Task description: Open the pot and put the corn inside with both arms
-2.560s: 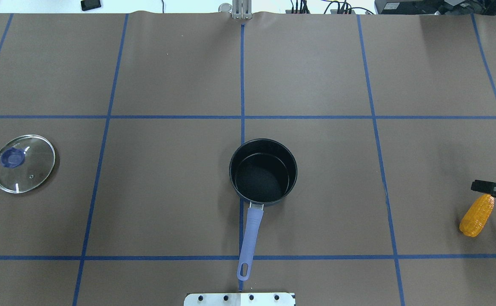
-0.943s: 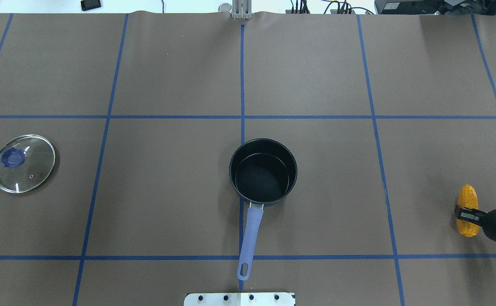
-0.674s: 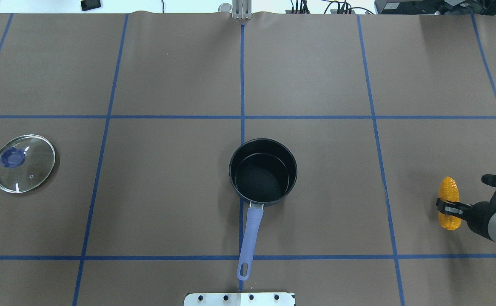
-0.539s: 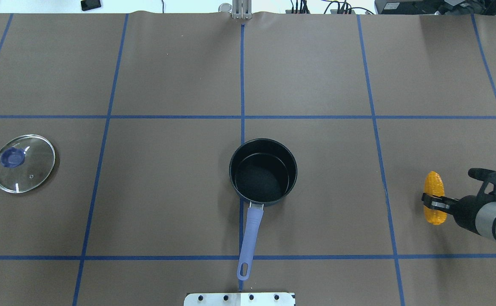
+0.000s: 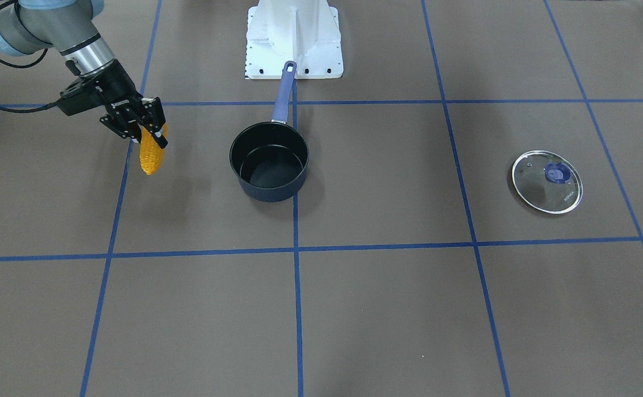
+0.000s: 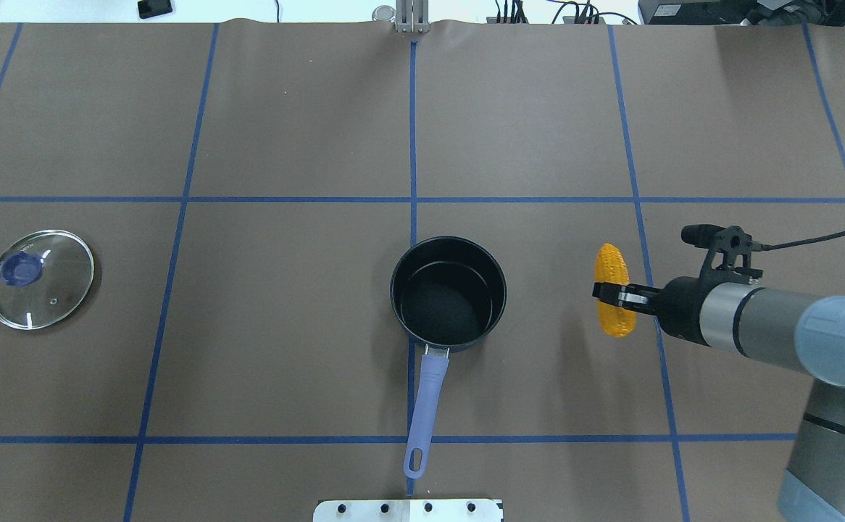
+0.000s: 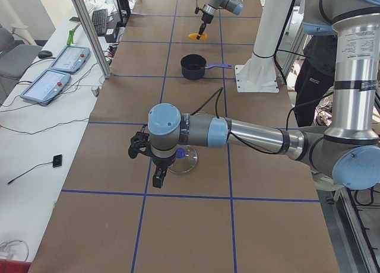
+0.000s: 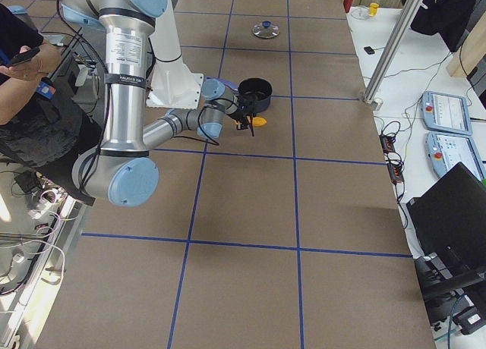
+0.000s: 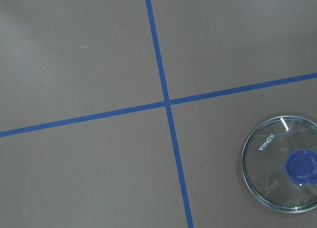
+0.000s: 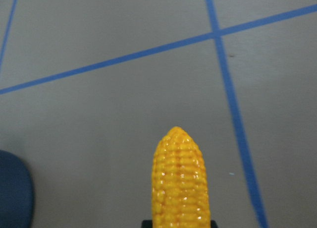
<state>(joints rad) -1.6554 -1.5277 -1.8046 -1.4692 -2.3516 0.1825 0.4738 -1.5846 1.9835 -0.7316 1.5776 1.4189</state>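
Worktop (image 6: 292, 130): brown mat cover, blue tape grid (image 6: 413, 145) marking squares.
Glass lid (image 6: 40, 279): round, clear, blue knob (image 6: 22, 270) uppermost; lay flat inside one square, touching no tape line; "KONKA" lettering on glass.
Side bench (image 7: 35, 136): white; carried two teach pendants (image 7: 44, 85), keyboard (image 7: 100, 21), loose cables.
Person in dark clothing (image 8: 30, 114): stood at worktop's edge.

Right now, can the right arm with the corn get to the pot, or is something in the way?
Probably yes. The right arm's fingers hold the corn just beside the pot. Nothing lies between them, and the pot is open: its lid sits far off on the other side.
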